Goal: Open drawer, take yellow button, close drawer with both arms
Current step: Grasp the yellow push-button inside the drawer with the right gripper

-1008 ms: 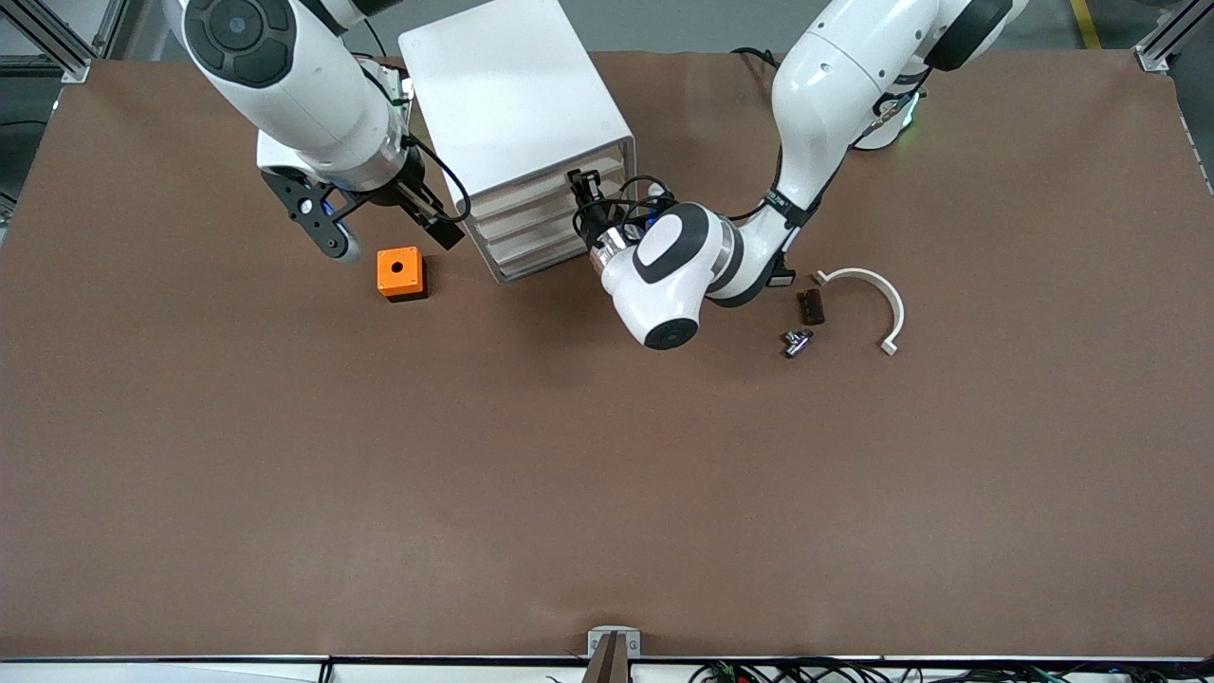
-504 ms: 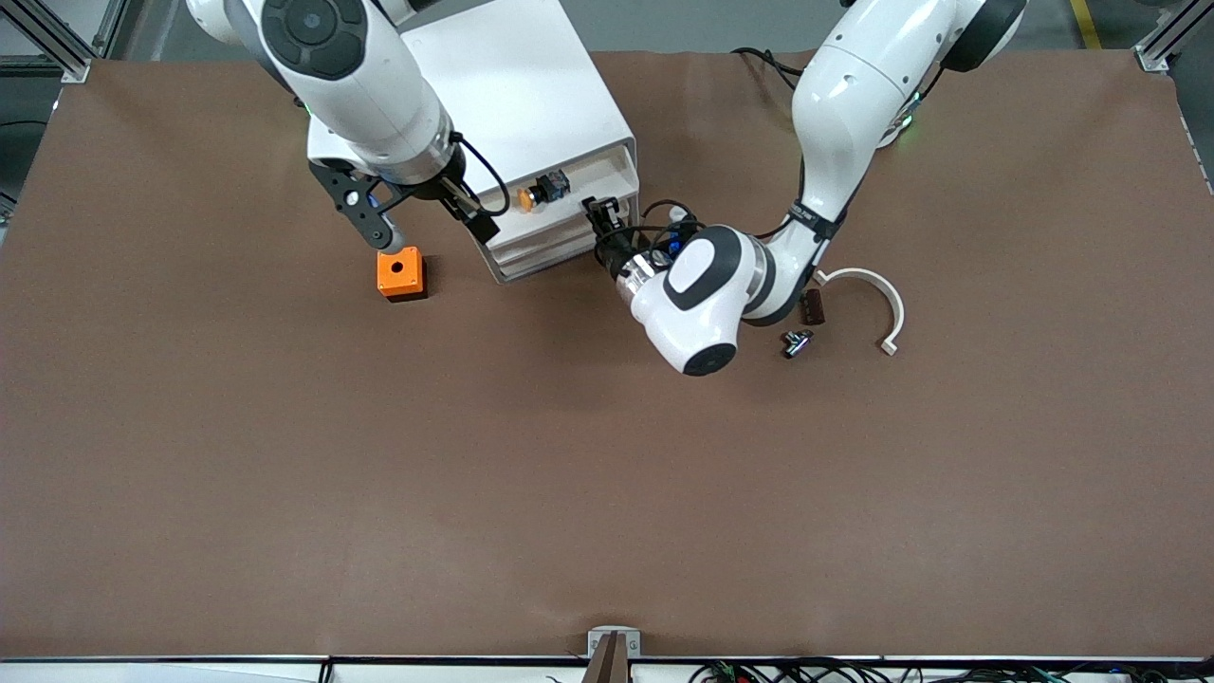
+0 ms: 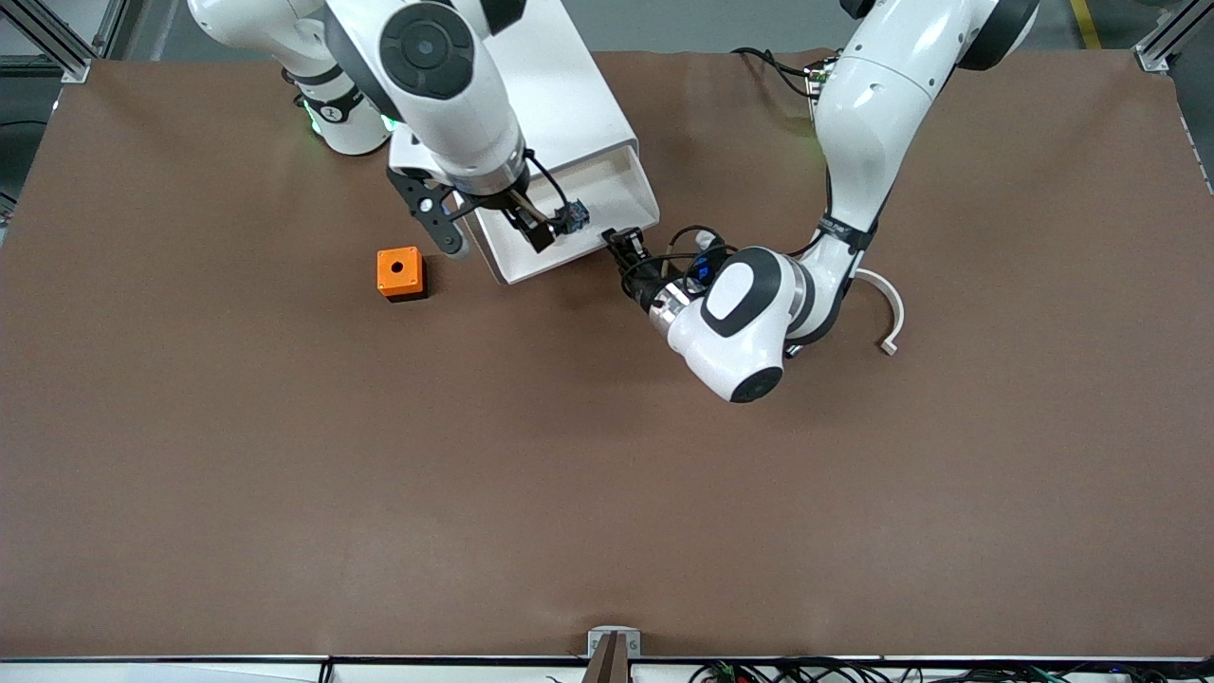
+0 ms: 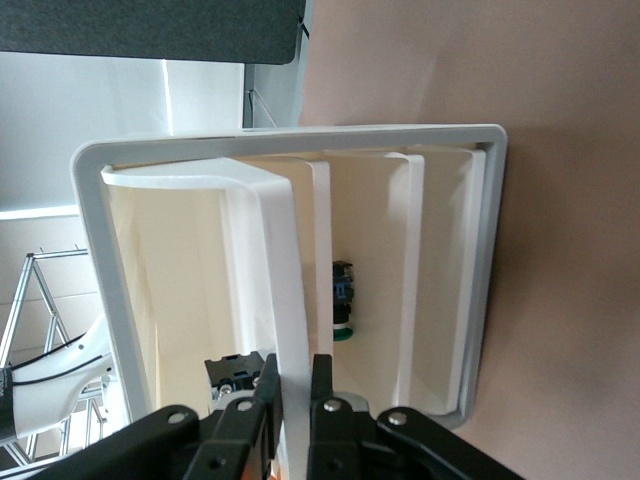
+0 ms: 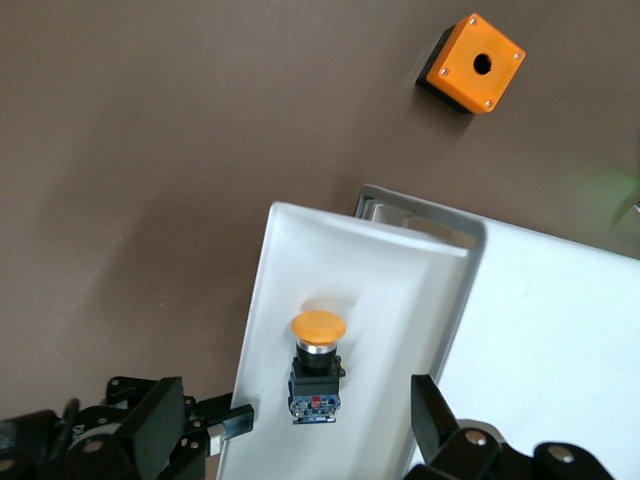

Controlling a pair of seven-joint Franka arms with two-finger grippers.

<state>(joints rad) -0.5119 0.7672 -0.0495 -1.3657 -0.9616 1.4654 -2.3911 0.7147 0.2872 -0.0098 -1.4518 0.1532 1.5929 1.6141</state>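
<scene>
The top drawer (image 3: 615, 194) of the white cabinet (image 3: 560, 85) stands pulled well out. My left gripper (image 3: 627, 243) is shut on the drawer's front lip (image 4: 283, 260), one finger on each side of it. The button (image 5: 318, 368), with its orange cap and black-and-blue body, lies on its side in the drawer tray (image 5: 268, 300). In the front view the button (image 3: 573, 216) is partly hidden by my right gripper (image 3: 493, 232). That gripper hangs open over the drawer, its fingers wide apart on either side of the button (image 5: 300, 440), apart from it.
An orange cube with a hole (image 3: 399, 273) sits on the table beside the cabinet, toward the right arm's end. A white curved piece (image 3: 892, 305) lies by the left arm. A small black-and-blue part with a green end (image 4: 343, 300) shows among the lower drawers.
The left gripper has drawn the top drawer farther out toward the front camera. The right arm has swung from over the orange cube to over the open drawer and the button.
</scene>
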